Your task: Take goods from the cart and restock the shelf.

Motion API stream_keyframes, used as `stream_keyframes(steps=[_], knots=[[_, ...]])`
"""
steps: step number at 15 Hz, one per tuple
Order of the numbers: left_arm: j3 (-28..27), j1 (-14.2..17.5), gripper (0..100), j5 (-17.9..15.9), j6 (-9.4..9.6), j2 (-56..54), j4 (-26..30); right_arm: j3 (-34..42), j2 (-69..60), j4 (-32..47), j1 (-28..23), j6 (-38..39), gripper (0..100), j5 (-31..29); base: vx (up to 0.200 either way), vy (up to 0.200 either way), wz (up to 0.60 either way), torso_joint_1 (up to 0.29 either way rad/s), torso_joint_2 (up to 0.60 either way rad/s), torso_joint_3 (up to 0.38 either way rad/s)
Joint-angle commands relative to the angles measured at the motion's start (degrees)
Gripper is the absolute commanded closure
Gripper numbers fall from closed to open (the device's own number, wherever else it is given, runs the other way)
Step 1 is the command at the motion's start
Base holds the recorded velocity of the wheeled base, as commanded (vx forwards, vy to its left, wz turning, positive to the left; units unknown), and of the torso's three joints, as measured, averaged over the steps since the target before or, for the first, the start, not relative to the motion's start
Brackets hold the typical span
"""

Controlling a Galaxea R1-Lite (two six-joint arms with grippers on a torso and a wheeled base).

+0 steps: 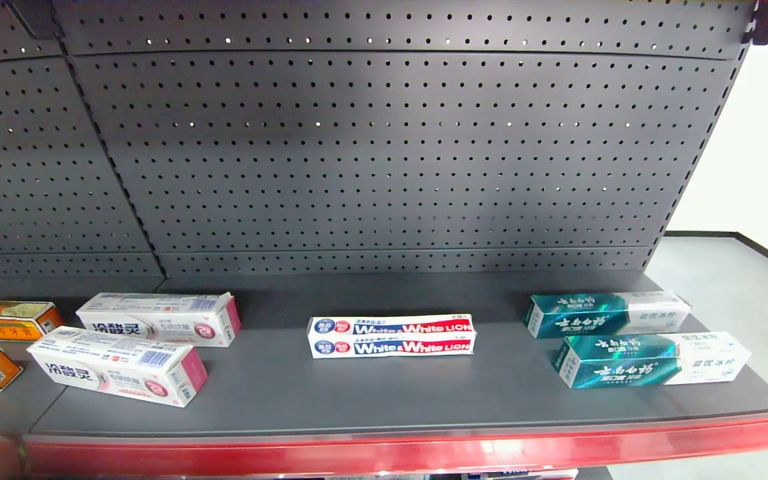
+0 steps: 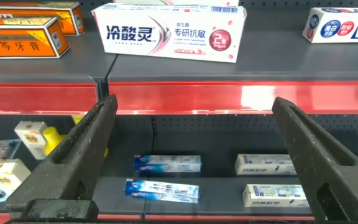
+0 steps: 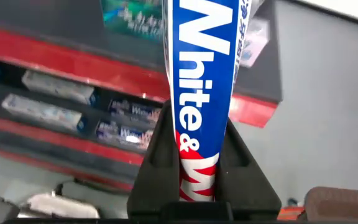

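My right gripper is shut on a long blue, white and red toothpaste box, held lengthwise out from the fingers in front of the red-edged shelf. A matching box lies at the middle of the grey shelf. My left gripper is open and holds nothing; it sits level with the shelf's red front edge, just below a pink-and-white box.
Two pink-and-white boxes lie at the shelf's left, orange boxes beyond them, two teal boxes at the right. Bare shelf lies between the groups. The lower shelf holds several boxes. Grey floor opens to the right.
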Motion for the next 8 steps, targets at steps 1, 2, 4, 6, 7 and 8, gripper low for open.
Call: stream_keyframes(steps=[1,2,4,6,7,8], knots=[[0.0,0.0,0,0.0,-0.1,0.1,0.0,-2.3,-4.0,0.5,-0.6,0.2,100,0.2,0.0,0.0,0.0,0.0,0.0,0.0],[0.0,0.0,0,-0.2,0.34,0.1,0.0,-2.1,-4.9,0.5,-0.6,0.2,100,0.3,0.0,0.0,0.0,0.0,0.0,0.0],[0.0,0.0,0,-0.5,0.34,0.1,0.0,-1.6,-6.4,0.5,-0.6,0.3,100,0.3,0.0,0.0,0.0,0.0,0.0,0.0],[0.0,-0.1,0,-0.3,-0.19,0.1,0.0,1.0,-8.6,-0.2,-0.7,0.5,100,0.1,0.0,0.0,0.0,0.0,0.0,0.0],[0.0,-0.1,0,-0.4,-0.02,0.1,0.0,2.8,-10.5,-0.9,-0.8,0.7,100,-0.1,0.0,0.0,0.0,0.0,0.0,0.0],[0.0,-0.1,0,-0.5,0.16,0.1,0.1,4.8,-12.4,-1.8,-1.1,1.0,100,-0.1,0.0,0.0,0.0,0.0,0.0,0.0]])
